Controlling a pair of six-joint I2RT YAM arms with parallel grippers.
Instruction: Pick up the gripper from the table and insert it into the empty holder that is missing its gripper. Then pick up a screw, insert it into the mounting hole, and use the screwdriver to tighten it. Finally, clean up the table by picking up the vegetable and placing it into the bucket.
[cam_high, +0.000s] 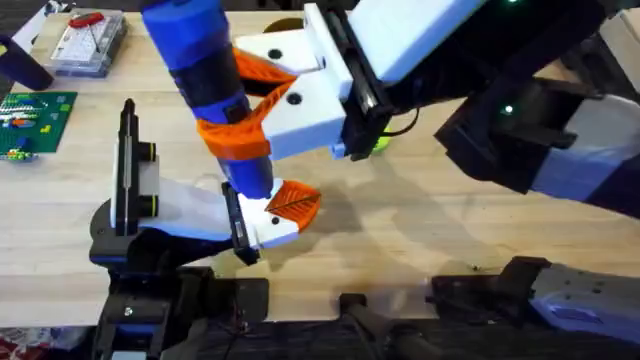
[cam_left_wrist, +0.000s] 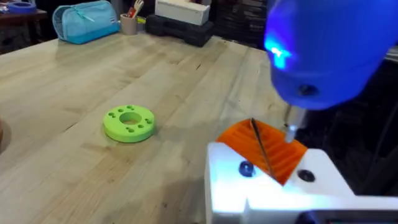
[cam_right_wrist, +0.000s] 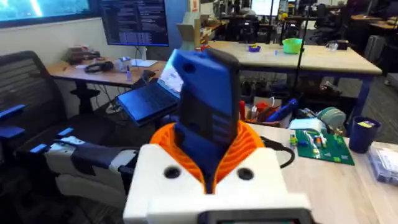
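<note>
While clamped between the right gripper's (cam_high: 262, 108) 2 orange ribbed pads (cam_high: 262, 70), the screwdriver (cam_high: 205, 65) hangs tilted over the table's (cam_high: 420, 215) middle, bit end down. Its silver bit (cam_left_wrist: 291, 126) sits just above the left gripper's (cam_high: 283, 210) orange pad (cam_left_wrist: 267, 149). Left gripper: white body, near centre, can't tell if its fingers are apart or together. Lime-green disc (cam_left_wrist: 129, 122) lies flat on the wood farther off. Green circuit board (cam_high: 32, 120) at far left, clear parts box (cam_high: 88, 42) beyond it.
</note>
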